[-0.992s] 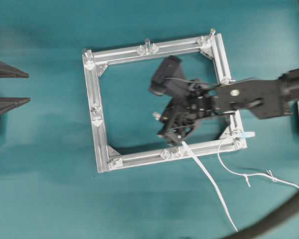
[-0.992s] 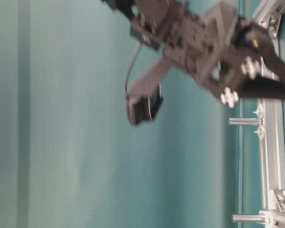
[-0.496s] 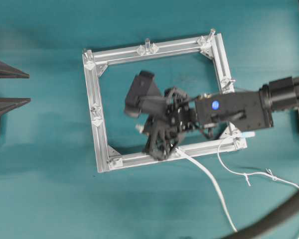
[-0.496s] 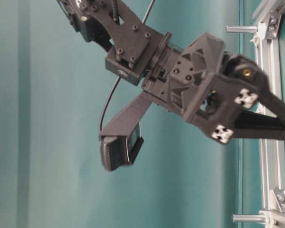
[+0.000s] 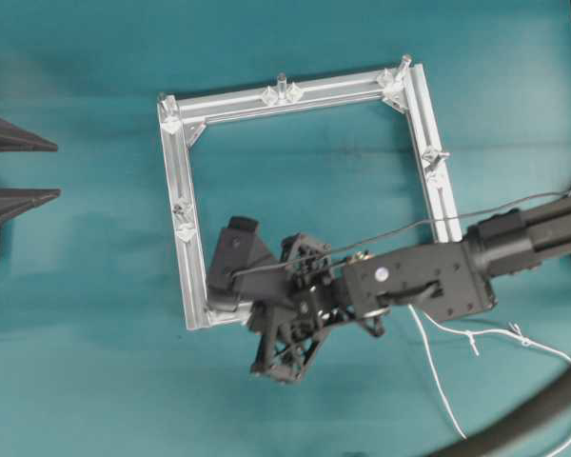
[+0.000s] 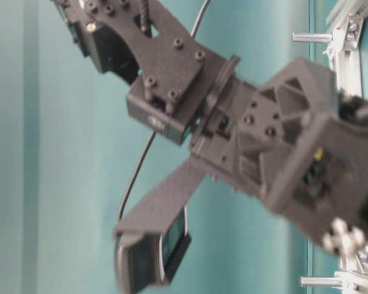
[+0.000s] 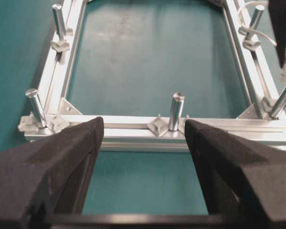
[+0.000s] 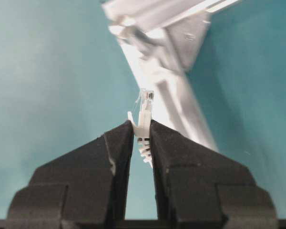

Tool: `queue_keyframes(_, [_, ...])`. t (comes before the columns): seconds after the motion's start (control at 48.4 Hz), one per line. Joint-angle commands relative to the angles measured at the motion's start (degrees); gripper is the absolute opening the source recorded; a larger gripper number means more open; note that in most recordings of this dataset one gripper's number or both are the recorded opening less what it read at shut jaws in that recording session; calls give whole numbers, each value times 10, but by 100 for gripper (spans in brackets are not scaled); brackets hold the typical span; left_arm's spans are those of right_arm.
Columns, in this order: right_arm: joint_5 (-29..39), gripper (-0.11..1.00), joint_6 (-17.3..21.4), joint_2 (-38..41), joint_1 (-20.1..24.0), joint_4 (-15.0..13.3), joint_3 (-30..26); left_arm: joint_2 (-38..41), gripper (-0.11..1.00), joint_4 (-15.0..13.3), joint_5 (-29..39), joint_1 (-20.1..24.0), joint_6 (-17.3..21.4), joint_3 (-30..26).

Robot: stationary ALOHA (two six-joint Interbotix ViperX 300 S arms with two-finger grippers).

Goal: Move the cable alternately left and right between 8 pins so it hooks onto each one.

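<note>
Clamped between the right gripper's (image 8: 142, 138) two black fingers (image 8: 115, 157) is the cable's clear plug end (image 8: 145, 106), sticking straight up out of the jaws toward 12 o'clock, with a blurred corner of the aluminium frame (image 8: 174, 57) just beyond it. Overhead, that right gripper (image 5: 278, 360) hangs at the frame's 7 o'clock corner, outside the lower rail, its arm (image 5: 428, 281) stretching in from 3 o'clock and covering most of that rail. Behind the arm the cable (image 5: 436, 367) shows as a thin white line running from about 12 down to 6 o'clock, while a second strand with a small knot (image 5: 470, 337) trails off toward 3 o'clock; whether it touches any post cannot be told. A thick dark hose (image 5: 533, 409) curves across the 5 o'clock corner of the view.

Left gripper (image 7: 143, 143) stands wide apart and empty, its pads (image 7: 81, 157) framing the nearest rail (image 7: 133, 125) and the upright pin (image 7: 175, 110) at its middle. More pins (image 7: 34, 106) rise at the corners and along the side rails, one at 11 o'clock (image 7: 58, 20) and one at 1 o'clock (image 7: 255, 18) with the white cord beside it. Teal table (image 5: 86, 381) lies bare inside the frame and all round it, widest toward 9 o'clock
</note>
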Motion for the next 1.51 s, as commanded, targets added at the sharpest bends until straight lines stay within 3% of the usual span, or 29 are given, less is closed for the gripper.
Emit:
queue_keyframes(0.0, [-2, 12, -2, 3, 12, 2, -40, 0, 71, 2, -7, -1, -1, -3])
queue_keyframes(0.682, [36, 12, -11, 109, 41, 0, -213, -25, 71, 2, -4, -1, 1, 2])
queue_keyframes(1.199, [46, 12, -10, 193, -24, -1, -353, -25, 71, 2, -4, -1, 1, 2])
queue_keyframes(1.302, [47, 12, 24, 197, -37, -1, -359, -25, 71, 2, -4, 0, 1, 1])
queue_keyframes(1.488, [39, 12, 143, 192, -58, -20, -342, -25, 71, 2, -4, 0, 1, 1])
